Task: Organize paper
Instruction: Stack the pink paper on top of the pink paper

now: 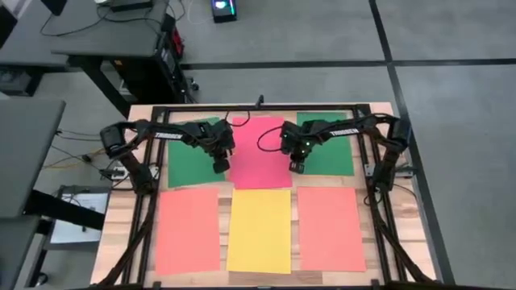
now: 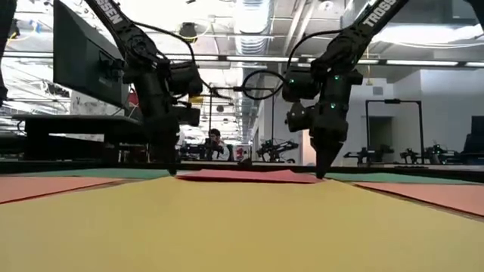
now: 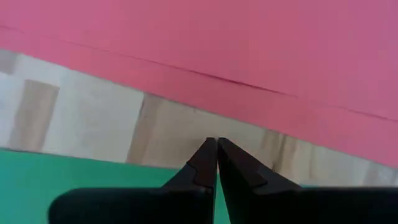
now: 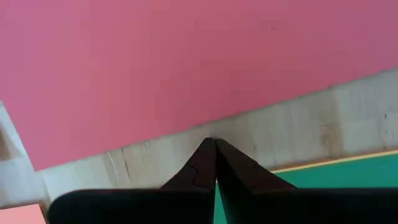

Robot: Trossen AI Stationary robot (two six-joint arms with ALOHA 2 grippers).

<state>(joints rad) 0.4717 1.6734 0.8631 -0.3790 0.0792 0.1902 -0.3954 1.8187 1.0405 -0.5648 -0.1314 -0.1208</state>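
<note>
Six sheets of paper lie flat on the wooden table in two rows. In the far row, green (image 1: 192,161), pink-red (image 1: 260,149) and green (image 1: 329,149). In the near row, orange (image 1: 188,229), yellow (image 1: 259,229) and orange (image 1: 330,228). In the left wrist view the pink-red paper (image 3: 249,43) shows a second edge line, like two sheets slightly offset. My left gripper (image 1: 219,167) is shut and points down at the bare strip between the left green sheet and the pink-red one. My right gripper (image 1: 297,167) is shut and points down at the strip on the pink-red sheet's other side. My left gripper's shut fingertips (image 3: 216,144) stand over bare wood beside the pink-red paper's left edge (image 3: 186,93), pointing down. I cannot tell whether they touch the table or the paper. My right gripper's shut fingertips (image 4: 214,144) stand over bare wood at the pink-red paper's right edge (image 4: 186,134), pointing down. Whether they touch, I cannot tell.
A black metal frame (image 1: 379,173) runs along the table's left, right and far sides and carries both arms. Narrow strips of bare wood (image 1: 294,229) separate the sheets. A person (image 2: 215,142) sits far off in the room behind the table.
</note>
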